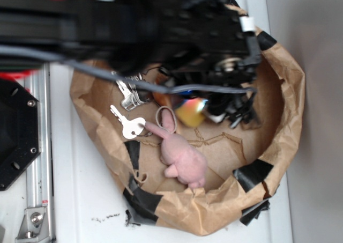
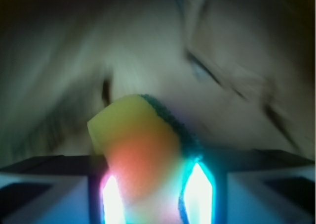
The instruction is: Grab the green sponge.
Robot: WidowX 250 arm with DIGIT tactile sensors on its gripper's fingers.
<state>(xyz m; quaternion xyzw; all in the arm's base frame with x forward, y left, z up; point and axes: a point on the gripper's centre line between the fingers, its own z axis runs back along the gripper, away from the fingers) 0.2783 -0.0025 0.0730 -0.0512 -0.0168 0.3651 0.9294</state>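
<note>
One green sponge point(image 2: 140, 145), seemingly clamped between gripper point(image 2: 155, 197) fingers.

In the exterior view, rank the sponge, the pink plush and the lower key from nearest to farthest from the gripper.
1. Sponge: at the gripper, between its fingers in the wrist view.
2. Pink plush: below it, mid-bag.
3. Lower key: farther left, by the plush's ear.
</note>
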